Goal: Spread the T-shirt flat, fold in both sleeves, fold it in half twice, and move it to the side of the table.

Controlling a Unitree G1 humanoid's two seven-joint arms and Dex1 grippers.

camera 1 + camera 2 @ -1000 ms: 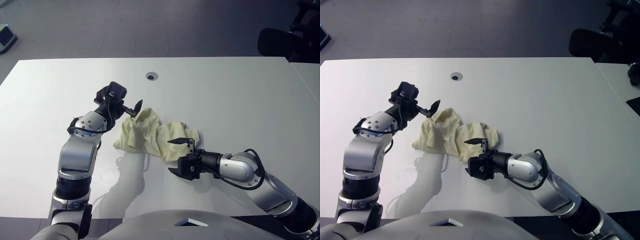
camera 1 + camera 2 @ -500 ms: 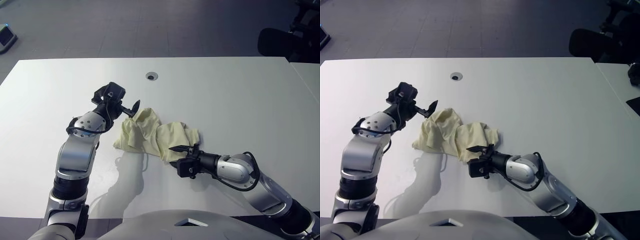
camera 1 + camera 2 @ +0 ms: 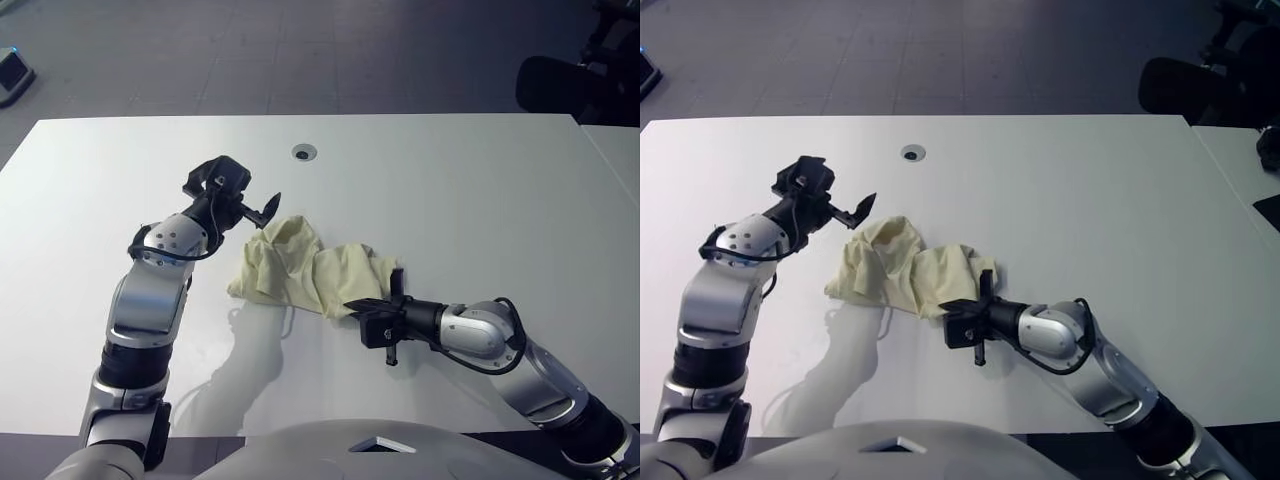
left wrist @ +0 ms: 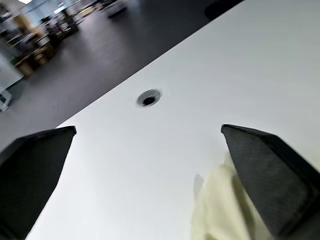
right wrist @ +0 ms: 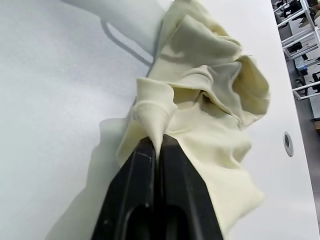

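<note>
Two grippers: both over the white table (image 3: 480,190), one on each side of the T-shirt (image 3: 305,268).
T-shirt state: pale yellow, crumpled in a low heap with many folds; not spread, no sleeve folded.
T-shirt position: roughly mid-table, somewhat toward the robot's edge and a little left of centre; it lies between the two grippers.
Left gripper (image 4: 148,129): by the far-left corner of the heap. Fingers (image 4: 37,170) stand wide apart with nothing between them. In the left wrist view bare table shows in the gap, and a bit of yellow cloth sits close to one finger. Whether it touches the cloth: cannot tell.
Right gripper (image 5: 156,144): low over the table, at the near-right edge of the heap, arm reaching in from the robot's right. Fingers pressed together, clamped on a small pinched ridge of fabric that stands up from between the tips.
Cloth at the pinch: drawn into a narrow peak; the rest of the heap lies beyond it on the table.
Cable port (image 3: 303,152): round hole in the tabletop, on the far side, well apart from the T-shirt.
</note>
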